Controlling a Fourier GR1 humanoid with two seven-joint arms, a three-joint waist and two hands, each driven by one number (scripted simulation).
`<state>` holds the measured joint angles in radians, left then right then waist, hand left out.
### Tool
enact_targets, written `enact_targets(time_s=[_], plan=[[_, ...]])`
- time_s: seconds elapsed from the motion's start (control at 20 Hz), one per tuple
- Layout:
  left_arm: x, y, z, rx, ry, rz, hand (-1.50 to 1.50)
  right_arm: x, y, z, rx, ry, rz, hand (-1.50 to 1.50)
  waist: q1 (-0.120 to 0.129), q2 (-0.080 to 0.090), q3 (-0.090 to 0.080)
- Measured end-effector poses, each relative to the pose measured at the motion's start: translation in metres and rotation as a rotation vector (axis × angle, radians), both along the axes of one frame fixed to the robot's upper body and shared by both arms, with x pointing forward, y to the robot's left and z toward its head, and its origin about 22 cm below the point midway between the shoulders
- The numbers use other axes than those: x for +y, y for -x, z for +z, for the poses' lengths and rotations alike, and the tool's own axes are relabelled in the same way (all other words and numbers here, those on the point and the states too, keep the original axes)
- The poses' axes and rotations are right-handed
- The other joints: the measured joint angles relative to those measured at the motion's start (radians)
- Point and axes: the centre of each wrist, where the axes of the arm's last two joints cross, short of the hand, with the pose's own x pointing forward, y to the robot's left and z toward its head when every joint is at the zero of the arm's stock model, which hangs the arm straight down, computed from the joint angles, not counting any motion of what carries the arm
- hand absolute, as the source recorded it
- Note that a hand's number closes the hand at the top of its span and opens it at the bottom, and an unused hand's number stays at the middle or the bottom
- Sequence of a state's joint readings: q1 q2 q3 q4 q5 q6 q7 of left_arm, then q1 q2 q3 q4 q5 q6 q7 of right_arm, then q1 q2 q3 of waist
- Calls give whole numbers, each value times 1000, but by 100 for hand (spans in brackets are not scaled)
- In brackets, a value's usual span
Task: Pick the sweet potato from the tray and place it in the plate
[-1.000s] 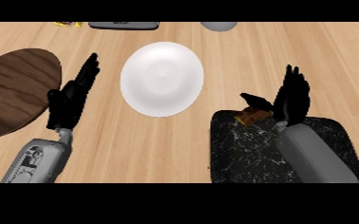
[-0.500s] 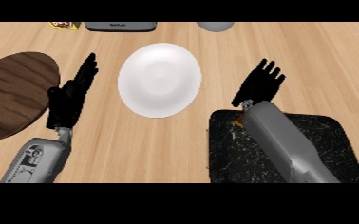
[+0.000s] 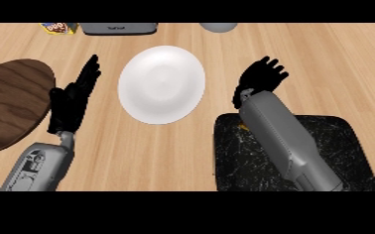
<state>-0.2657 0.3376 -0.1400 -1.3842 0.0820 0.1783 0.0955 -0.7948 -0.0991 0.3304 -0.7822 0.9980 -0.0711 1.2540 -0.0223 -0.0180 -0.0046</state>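
Observation:
The white plate (image 3: 161,84) lies at the middle of the wooden counter. A dark marbled tray (image 3: 337,144) sits at the lower right. My right hand (image 3: 260,79) hovers over the counter just beyond the tray's far left corner, right of the plate, with its fingers spread and nothing visible in them. My grey right forearm lies across the tray's left part and hides the sweet potato; only a small orange speck (image 3: 242,127) shows beside the forearm. My left hand (image 3: 70,101) rests open, fingers up, left of the plate.
A round dark wooden board (image 3: 18,99) lies at the left edge. Along the far edge stand a grey box (image 3: 117,28), a yellow packet (image 3: 58,28) and a grey round object (image 3: 218,27).
My right hand has moved forward and left, from above the tray's far left corner out over the counter towards the plate. The forearm now covers the sweet potato. The left hand stayed put.

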Motion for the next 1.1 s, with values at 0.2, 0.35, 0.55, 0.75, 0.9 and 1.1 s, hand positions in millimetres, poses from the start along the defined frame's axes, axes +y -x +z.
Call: enact_targets(time_s=[0.2,0.35,0.55,0.75,0.9,1.1], plan=[[4,2,-2,-6,1,7,0,-1,0,-3,61,-7,-18,-150,-4,2,1],[2,1,-4,-5,2,14,0,-8,1,-11,114,-5,-42,-150,-8,3,2],[2,2,-5,-8,8,17,0,-17,4,-19,170,-20,-79,-150,-6,2,0],[5,2,-4,-10,2,8,0,-21,6,-20,188,-41,-104,-150,-2,-1,-1],[3,3,-4,-9,1,4,0,-26,9,-22,201,-55,-122,-150,-1,-3,-2],[4,2,-1,-10,1,2,0,-35,16,-25,204,-69,-152,-150,0,-6,-5]])
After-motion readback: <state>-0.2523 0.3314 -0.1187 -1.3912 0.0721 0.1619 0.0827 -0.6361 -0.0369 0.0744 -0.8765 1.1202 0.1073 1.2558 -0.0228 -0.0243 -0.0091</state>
